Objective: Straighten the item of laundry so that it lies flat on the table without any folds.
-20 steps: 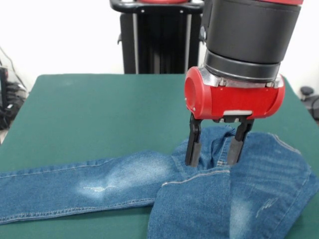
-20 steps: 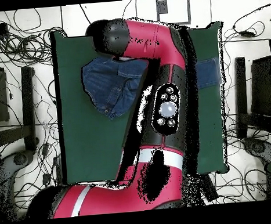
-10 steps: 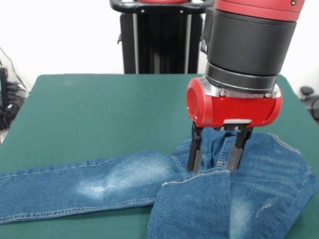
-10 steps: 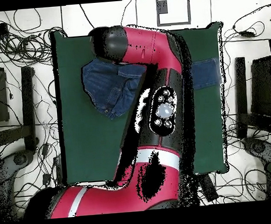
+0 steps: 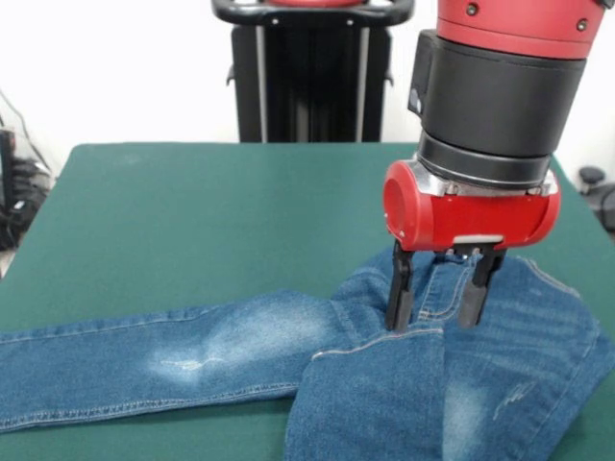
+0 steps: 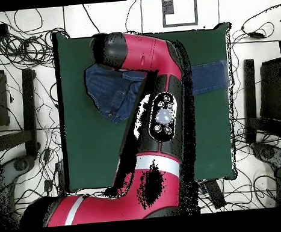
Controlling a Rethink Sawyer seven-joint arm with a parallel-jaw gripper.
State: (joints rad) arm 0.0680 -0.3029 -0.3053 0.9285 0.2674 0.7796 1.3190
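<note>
Jeans (image 5: pixel 240 351) perhaps folded, edges cropped

A robotics lab: green-clothed table (image 6: pixel 91 155) ringed by tangled cables (image 6: pixel 18 70) on a pale floor

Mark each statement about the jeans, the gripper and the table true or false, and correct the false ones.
1. The jeans lie fully flat with no folds. False: one leg is folded back over the rest, at the front view's lower right.
2. The gripper is open, its fingers pointing down at the denim. True.
3. The table has a red top. False: it is dark green.
4. One leg stretches out straight toward the front view's left edge. True.
5. The gripper hangs over bare table, away from the jeans. False: it is over the jeans, by the folded part.
</note>
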